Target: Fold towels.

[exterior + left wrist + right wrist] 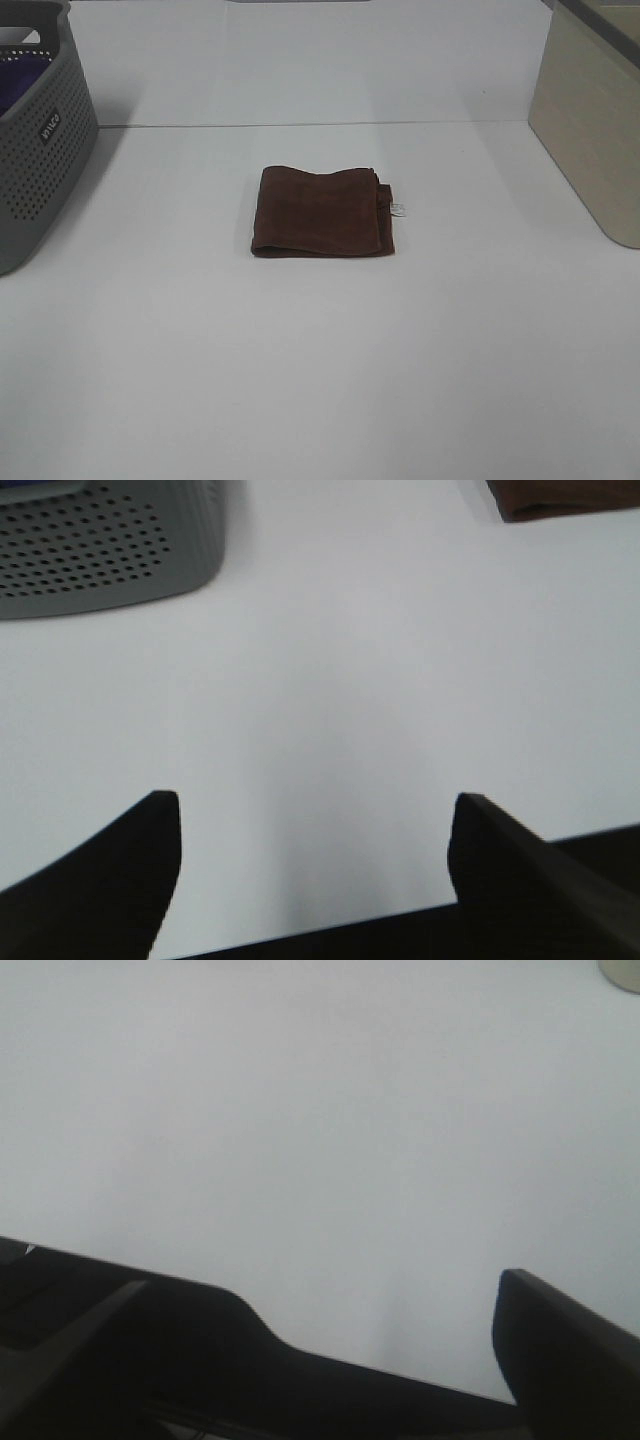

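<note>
Hovering over bare white table [320, 400] at six o'clock, the left gripper [315, 825] and right gripper [320, 1310] are both holding their fingers spread wide, gripping nothing. At centre, the brown towel [320, 212] is lying folded into a compact, layered rectangle, its white tag [398, 209] sticking out at three o'clock, print unreadable. Squaring any loose edges looks like the only care remaining. At ten o'clock, the grey basket [40, 150] is showing embossed lettering, too small to read reliably.
</note>
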Tool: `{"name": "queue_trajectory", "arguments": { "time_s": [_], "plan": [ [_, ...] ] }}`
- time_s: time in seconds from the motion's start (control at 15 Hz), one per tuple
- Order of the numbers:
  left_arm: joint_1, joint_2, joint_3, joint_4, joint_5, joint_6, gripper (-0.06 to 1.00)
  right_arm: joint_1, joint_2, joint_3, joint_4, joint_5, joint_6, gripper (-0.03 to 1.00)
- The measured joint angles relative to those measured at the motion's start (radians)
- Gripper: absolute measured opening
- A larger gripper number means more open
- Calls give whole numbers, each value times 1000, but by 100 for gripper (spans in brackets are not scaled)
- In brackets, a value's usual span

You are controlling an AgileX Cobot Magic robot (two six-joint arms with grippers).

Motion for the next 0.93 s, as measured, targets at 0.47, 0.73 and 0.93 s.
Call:
{"name": "queue_trajectory", "arguments": {
  "time_s": [0.47,0.73,0.93],
  "plan": [
    [87,-237,0,0,1,1,71,-32,-300,0,16,1,0,85],
    [87,-242,0,0,1,1,71,-32,-356,0,22,2,0,85],
    [87,-242,0,0,1,1,71,-32,-357,0,23,2,0,85]
  ]
}}
